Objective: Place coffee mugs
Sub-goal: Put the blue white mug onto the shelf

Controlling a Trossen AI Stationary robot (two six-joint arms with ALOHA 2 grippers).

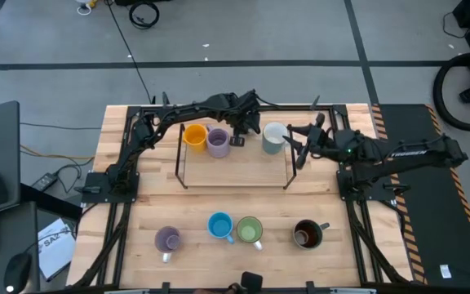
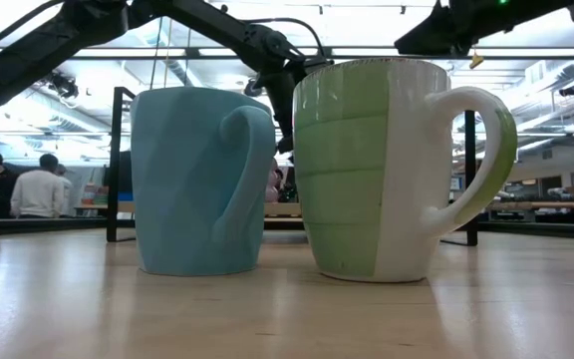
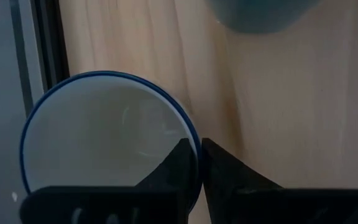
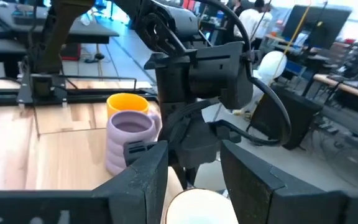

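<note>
A pale grey-white mug (image 1: 273, 137) with a blue rim (image 3: 107, 134) stands inside a black wire frame. My left gripper (image 1: 251, 129) (image 3: 201, 162) comes over it from the left and is shut on its rim. My right gripper (image 1: 294, 144) (image 4: 194, 149) is part open, higher than the mug and to its right, pointing nearly sideways; no touch shows. An orange mug (image 1: 194, 135) and a lavender mug (image 1: 217, 143) stand side by side in the frame's left part. Near the front edge stand another lavender mug (image 1: 167, 239), a blue (image 1: 220, 226), a green (image 1: 250, 231) and a dark brown mug (image 1: 307, 234). My left gripper pinches the pale mug's rim (image 3: 194, 146) from above, fingers pointing down: one finger (image 3: 179, 165) inside the mug, the other (image 3: 225, 171) outside its wall. The mug is upright, mouth up. Whether its base is on the table, I cannot tell.
The black frame (image 1: 179, 163) fences the far middle of the table, its thin bars running along the left, right and near sides. In the low view the blue mug (image 2: 202, 179) and green mug (image 2: 377, 170) fill the foreground. People stand in the room beyond.
</note>
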